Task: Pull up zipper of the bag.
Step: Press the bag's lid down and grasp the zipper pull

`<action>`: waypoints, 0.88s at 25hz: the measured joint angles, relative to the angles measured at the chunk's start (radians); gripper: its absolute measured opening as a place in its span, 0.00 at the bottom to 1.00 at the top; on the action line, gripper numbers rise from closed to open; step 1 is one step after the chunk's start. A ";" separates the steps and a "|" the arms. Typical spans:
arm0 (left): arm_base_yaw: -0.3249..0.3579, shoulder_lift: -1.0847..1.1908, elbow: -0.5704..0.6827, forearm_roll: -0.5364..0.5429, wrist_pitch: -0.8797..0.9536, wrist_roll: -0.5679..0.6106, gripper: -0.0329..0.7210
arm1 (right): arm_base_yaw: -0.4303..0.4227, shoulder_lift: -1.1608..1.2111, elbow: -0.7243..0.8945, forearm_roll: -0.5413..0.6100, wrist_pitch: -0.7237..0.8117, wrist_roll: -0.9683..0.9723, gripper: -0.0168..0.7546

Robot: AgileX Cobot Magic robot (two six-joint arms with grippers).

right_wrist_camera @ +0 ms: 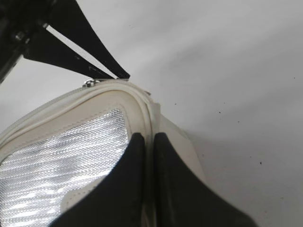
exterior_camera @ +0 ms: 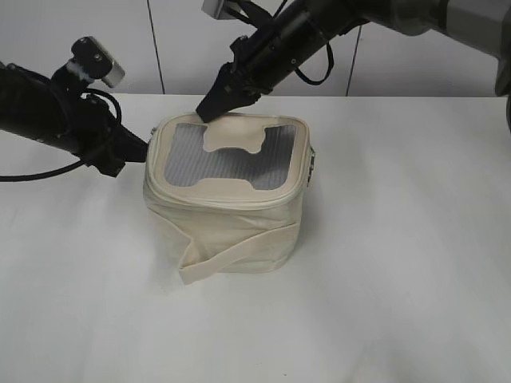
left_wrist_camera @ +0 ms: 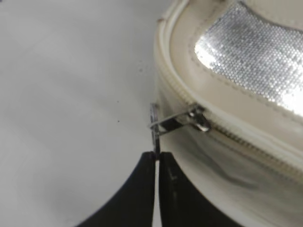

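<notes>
While both jaws pinch shut — left on the zipper (left_wrist_camera: 201, 119) ring pull (left_wrist_camera: 154, 127) (edge-on, vertical) — right on the bag (right_wrist_camera: 142, 106) rim.

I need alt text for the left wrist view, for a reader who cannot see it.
The left hand, shut, pinches the round silver pull of the zipper at the corner of the cream bag. Its shiny mesh top panel shows upper right.

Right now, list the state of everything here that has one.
bag: upright on the table, strap hanging loose down its front.
zipper: closed along the stretch in view.
pull ring: sticking out from the slider, pinched.
left gripper: shut on the pull ring.
right gripper: shut on the bag's top rim.
</notes>
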 joint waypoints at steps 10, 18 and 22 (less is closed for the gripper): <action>-0.064 0.000 0.000 -0.029 -0.115 0.000 0.23 | -0.002 0.000 0.000 -0.005 -0.003 0.001 0.06; -0.072 -0.007 0.000 0.169 -0.106 -0.209 0.03 | -0.002 0.000 0.000 -0.004 -0.003 0.004 0.06; -0.072 -0.057 0.000 0.399 -0.061 -0.458 0.03 | -0.002 0.000 0.000 -0.004 -0.004 0.016 0.06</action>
